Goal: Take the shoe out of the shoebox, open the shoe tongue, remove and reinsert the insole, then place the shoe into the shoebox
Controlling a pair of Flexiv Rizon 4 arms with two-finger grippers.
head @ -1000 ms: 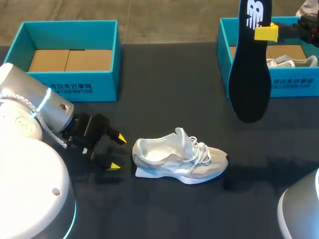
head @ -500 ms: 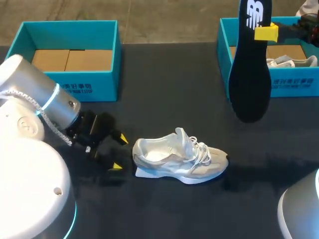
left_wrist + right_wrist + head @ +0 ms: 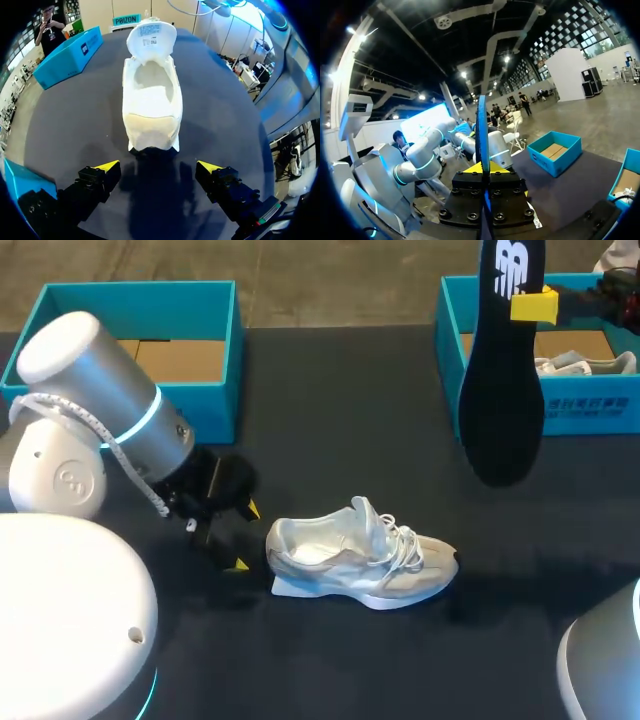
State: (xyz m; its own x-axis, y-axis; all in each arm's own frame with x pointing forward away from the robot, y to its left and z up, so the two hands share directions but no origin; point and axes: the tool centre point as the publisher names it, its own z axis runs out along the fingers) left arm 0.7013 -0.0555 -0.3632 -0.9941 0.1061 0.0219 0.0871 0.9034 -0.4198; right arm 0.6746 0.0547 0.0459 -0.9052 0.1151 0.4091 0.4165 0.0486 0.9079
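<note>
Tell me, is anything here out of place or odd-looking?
Only the black insole: it hangs upright in the air, pinched in the right gripper, near the right-hand shoebox, not inside the shoe. The shoe sits out on the table, tongue pulled open. Nothing looks spilled or damaged.

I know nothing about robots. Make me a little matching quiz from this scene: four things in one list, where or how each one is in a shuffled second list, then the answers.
Things:
1. shoe
2. insole
3. left gripper
4. left shoebox

States:
A. open, close behind the shoe's heel
B. teal, at the far left of the table
C. white, standing on its sole, tongue folded open
D. black, held upright in the air

Pairs: 1-C, 2-D, 3-A, 4-B
</note>
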